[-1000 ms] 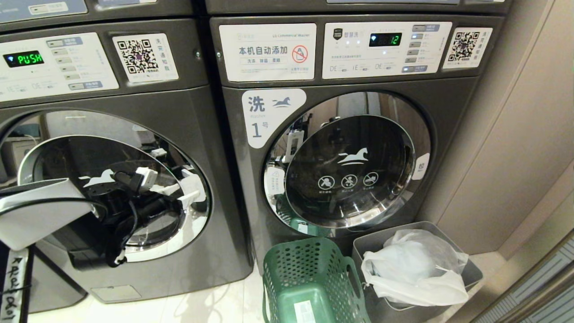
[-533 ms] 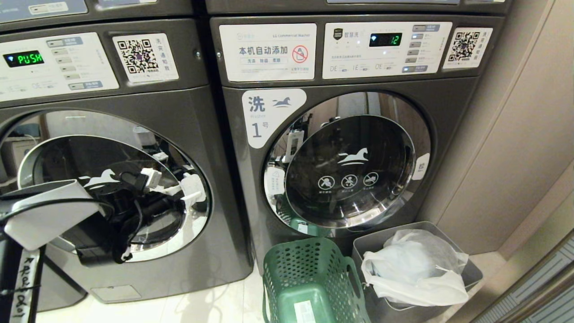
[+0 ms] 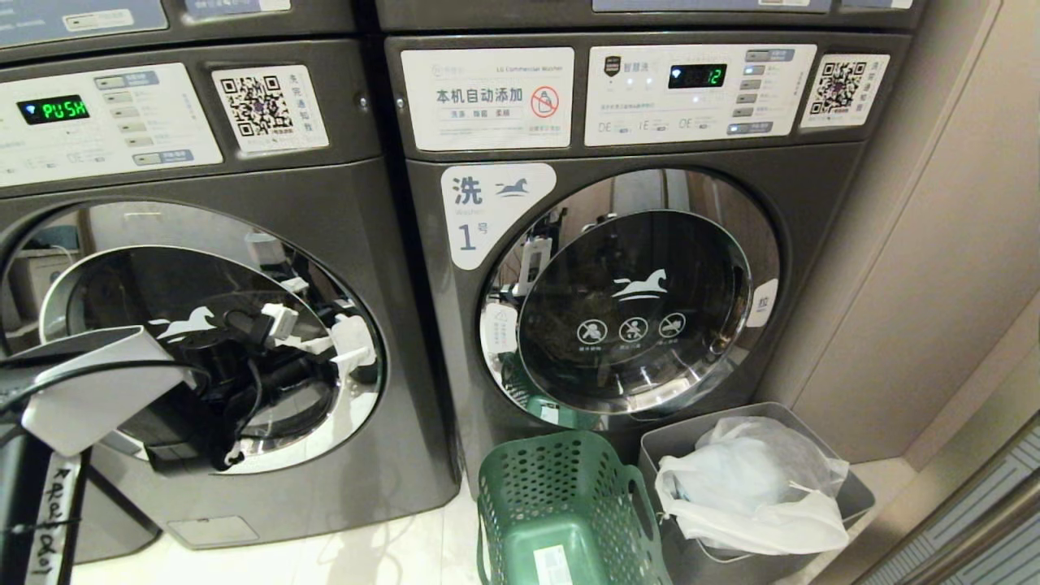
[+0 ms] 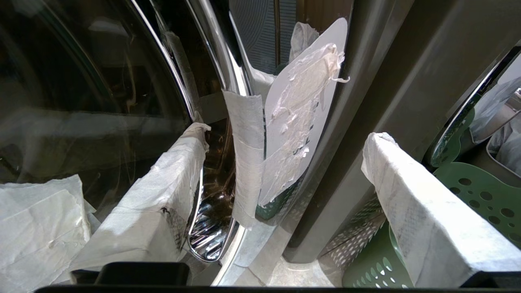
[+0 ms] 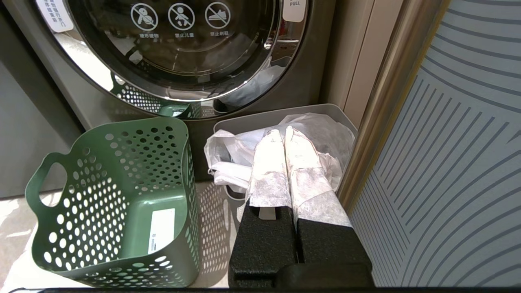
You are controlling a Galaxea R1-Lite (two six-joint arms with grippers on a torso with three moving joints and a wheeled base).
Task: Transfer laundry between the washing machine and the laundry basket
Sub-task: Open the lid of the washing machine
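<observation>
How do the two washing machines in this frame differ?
The left washing machine shows a green "PUSH" on its display, while the right washing machine shows a number. The left gripper, fingers open, is at the left machine's door; nothing is at the right machine's door. Both are dark grey front-loaders with chrome-rimmed doors shut.

Dark grey washing machine (image 3: 244,390), door shut; empty green perforated laundry basket (image 3: 569,520) on floor.

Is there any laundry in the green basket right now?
No. In the right wrist view the green basket shows a bare bottom and walls with only a white label inside, and no cloth.
</observation>
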